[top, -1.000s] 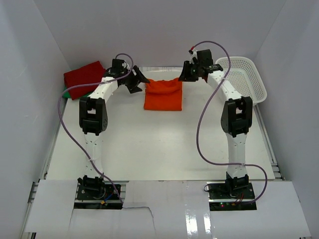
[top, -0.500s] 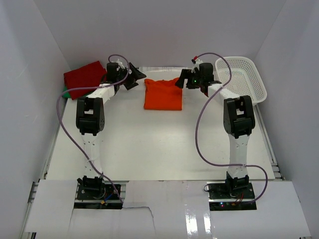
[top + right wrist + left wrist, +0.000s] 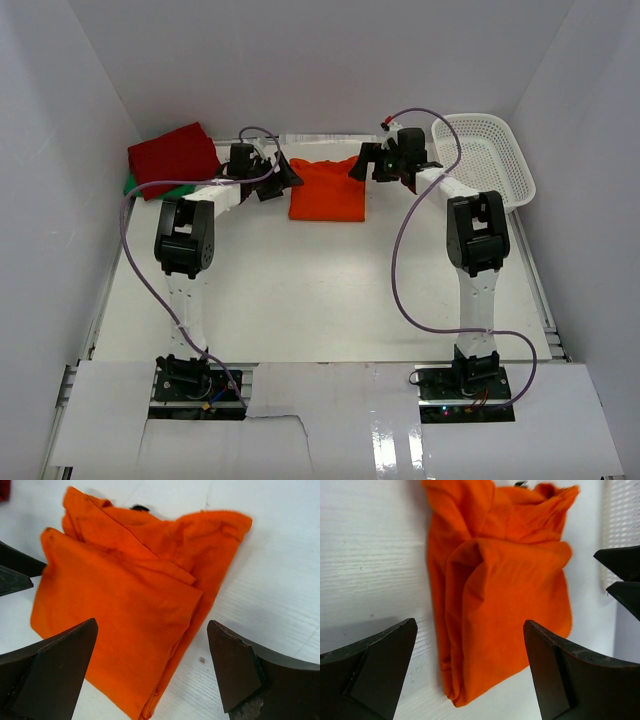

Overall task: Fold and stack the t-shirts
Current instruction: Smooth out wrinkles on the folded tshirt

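Note:
The orange t-shirt (image 3: 328, 190) lies folded into a rough rectangle at the back middle of the table, its far edge bunched. My left gripper (image 3: 285, 175) sits just off its left edge, open, nothing between its fingers; in the left wrist view the orange t-shirt (image 3: 505, 595) lies beyond the open left gripper (image 3: 470, 625). My right gripper (image 3: 360, 165) is at the shirt's far right corner, also open and empty, facing the orange t-shirt (image 3: 115, 610) past the right gripper (image 3: 150, 622). The red t-shirt (image 3: 172, 158) lies folded at the back left on top of the green t-shirt (image 3: 131, 186), of which only an edge shows.
A white mesh basket (image 3: 520, 180) stands at the back right, close to the right arm. White walls close in the table on the left, back and right. The opposite gripper's dark fingers (image 3: 620, 575) show at the right edge of the left wrist view.
Both grippers have opened and let go of the orange t-shirt's far edge, which has dropped onto the table. Both have come down a little at its sides.

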Controlling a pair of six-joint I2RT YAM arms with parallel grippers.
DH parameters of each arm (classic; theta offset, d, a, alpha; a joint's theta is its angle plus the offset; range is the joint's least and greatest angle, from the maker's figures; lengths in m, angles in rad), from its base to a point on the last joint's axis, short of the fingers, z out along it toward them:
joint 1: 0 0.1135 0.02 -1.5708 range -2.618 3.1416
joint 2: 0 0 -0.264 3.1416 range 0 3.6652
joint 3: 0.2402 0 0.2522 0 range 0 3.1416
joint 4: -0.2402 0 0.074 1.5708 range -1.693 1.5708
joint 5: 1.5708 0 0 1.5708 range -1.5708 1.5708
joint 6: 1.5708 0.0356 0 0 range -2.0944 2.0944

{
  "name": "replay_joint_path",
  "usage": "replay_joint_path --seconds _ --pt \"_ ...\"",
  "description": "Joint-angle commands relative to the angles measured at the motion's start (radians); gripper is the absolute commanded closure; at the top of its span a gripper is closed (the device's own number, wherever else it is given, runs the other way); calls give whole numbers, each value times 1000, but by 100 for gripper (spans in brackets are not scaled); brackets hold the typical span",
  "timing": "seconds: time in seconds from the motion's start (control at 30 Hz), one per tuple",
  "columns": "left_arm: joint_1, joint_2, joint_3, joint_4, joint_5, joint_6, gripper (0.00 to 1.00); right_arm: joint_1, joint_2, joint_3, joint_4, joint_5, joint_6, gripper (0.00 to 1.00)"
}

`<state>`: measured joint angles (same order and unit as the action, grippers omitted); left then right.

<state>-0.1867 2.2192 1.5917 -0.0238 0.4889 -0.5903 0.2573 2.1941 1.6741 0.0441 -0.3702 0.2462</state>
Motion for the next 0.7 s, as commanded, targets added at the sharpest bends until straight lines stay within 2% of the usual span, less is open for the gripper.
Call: replay_joint_path --seconds 0.0,0.2,0.23,0.3,0.33,0.37,0.43,0.5,0.53,0.63,0.67 --pt "-37 28 49 -73 -91 90 2 -3 65 59 -79 -18 4 5" --pt "-54 95 117 -122 -104 92 2 -1 108 52 -98 -33 31 13" --pt "-57 99 119 -125 -107 95 2 -1 113 35 -93 -41 31 18" --pt "-60 100 119 -133 -115 98 8 -1 124 26 -93 -71 41 42" --pt "-60 105 119 -136 -113 95 13 -1 131 23 -95 -90 42 54" --pt "-62 105 117 -145 -115 95 18 -1 147 18 -93 -137 44 71" --pt "-65 97 97 -149 -119 92 31 0 151 3 -95 -176 57 78" --pt "-71 83 76 -169 -142 90 51 6 124 -77 -63 -185 62 79" --pt "-80 73 35 -169 -156 84 69 11 104 -114 -56 -181 64 80" --pt "-94 16 -76 -174 -203 61 91 25 21 -258 -16 -159 62 81" --pt "-97 -21 -108 -174 -207 49 92 30 -29 -333 -16 -157 64 82"
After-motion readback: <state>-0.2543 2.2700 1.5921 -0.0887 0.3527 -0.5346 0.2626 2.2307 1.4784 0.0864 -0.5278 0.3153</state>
